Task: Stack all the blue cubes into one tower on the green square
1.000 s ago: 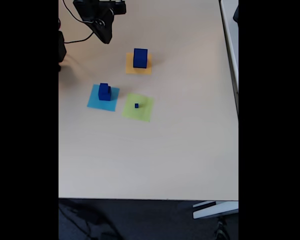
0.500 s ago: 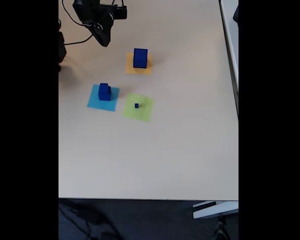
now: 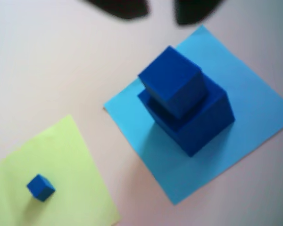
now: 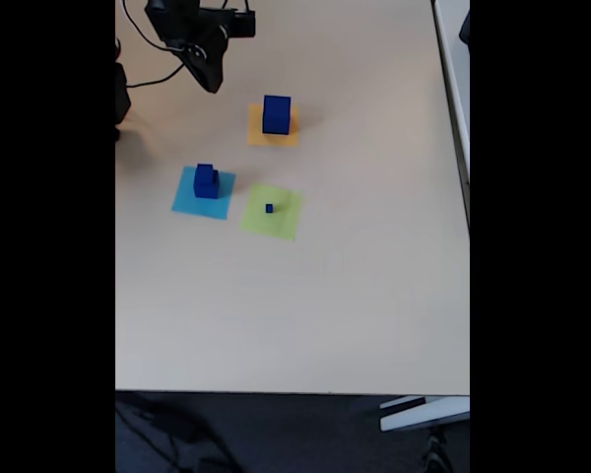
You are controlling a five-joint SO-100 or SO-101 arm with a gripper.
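one arm (image 4: pixel 182 20) leans over the table's far edge — end effector (image 4: pixel 209 79) down, parted, empty.

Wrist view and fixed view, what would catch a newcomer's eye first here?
Probably the two stacked blue cubes, the smaller atop the larger, sitting on the light-blue paper square in the wrist view. Next, the tiny blue cube alone on the green square at lower left. In the fixed view, the largest blue cube stands apart on an orange square, with the arm's gripper up near the table's far left corner.
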